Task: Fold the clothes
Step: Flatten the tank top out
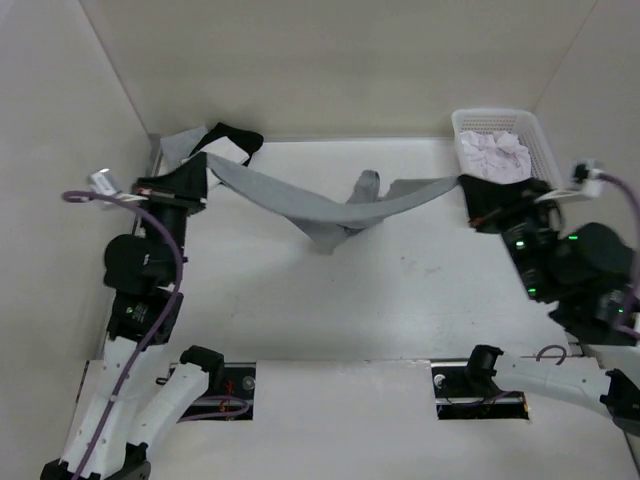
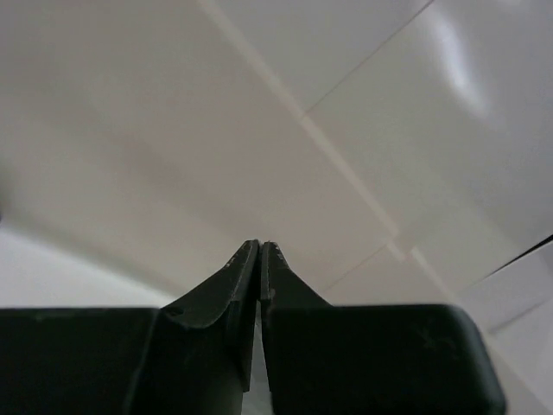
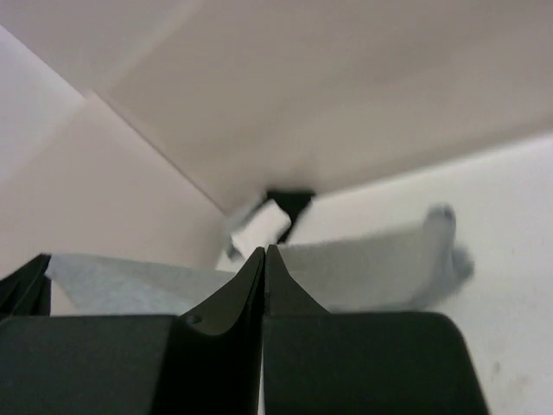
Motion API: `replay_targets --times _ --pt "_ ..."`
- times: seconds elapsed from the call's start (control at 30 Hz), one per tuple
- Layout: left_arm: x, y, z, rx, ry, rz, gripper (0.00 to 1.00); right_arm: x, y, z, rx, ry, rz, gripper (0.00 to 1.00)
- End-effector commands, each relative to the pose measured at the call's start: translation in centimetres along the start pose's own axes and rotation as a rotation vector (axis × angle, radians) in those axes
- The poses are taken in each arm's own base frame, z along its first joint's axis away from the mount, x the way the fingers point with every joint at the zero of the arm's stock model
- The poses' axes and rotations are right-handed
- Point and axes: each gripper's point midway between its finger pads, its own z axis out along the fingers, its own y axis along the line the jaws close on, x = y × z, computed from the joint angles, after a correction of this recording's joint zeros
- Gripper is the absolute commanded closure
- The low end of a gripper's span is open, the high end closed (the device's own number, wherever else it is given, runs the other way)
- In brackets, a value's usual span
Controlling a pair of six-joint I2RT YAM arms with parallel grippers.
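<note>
Overhead view: the grey top point(image 1: 285, 205) is strung between the 2 hands across the far half of the table point(image 1: 400, 290).

The left hand point(image 1: 207, 172), at 10 o'clock on the table, has its fingers pressed together on 1 end of the top. Its wrist view shows the tips shut, with no cloth visible.

The right hand point(image 1: 465, 190), at 2 o'clock, is clamped on the other end. Its wrist view shows grey cloth just behind the closed tips.

The top's middle sags toward the table near 12 o'clock, with 1 strap sticking up. Contact with the table cannot be determined.

A black cloth point(image 1: 235, 135) lies at 11 o'clock, behind the left hand. A white basket point(image 1: 545, 140) holding a pale garment point(image 1: 495, 155) stands at 2 o'clock, just beyond the right hand.
</note>
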Motion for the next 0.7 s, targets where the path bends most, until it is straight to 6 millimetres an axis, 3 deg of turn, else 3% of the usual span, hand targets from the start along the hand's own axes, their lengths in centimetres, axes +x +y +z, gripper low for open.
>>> replay_targets --times 0.0,0.13,0.2,0.3,0.4,0.47,0.53,0.67 --pt "-10.1 -7.4 -1.2 0.137 -0.283 0.024 1.00 -9.5 0.3 -1.6 0.059 -0.206 -0.114 1.00" --pt "-15.3 -12.6 -1.5 0.213 -0.390 0.037 1.00 -17.7 4.1 -3.1 -0.041 -0.331 -0.094 1.00" --pt "-16.7 -14.3 -1.3 0.237 -0.412 0.044 1.00 -20.4 5.5 -3.2 -0.052 -0.380 -0.122 1.00" --pt "-17.2 -15.1 -0.2 0.227 -0.419 0.076 1.00 -22.5 7.5 -2.6 -0.060 -0.431 -0.173 1.00" --pt "-16.1 -14.3 1.8 0.190 -0.392 0.107 1.00 -22.7 8.5 -1.0 -0.042 -0.481 -0.243 1.00" --pt "-14.7 -13.1 3.5 0.153 -0.365 0.132 1.00 -21.6 8.4 1.2 -0.007 -0.490 -0.293 1.00" --pt "-13.1 -11.1 6.1 0.091 -0.338 0.171 1.00 -19.7 8.3 4.8 -0.009 -0.464 -0.352 1.00" --pt "-8.2 -4.2 12.7 -0.069 -0.244 0.255 1.00 -14.6 4.9 14.2 -0.019 -0.288 -0.342 1.00"
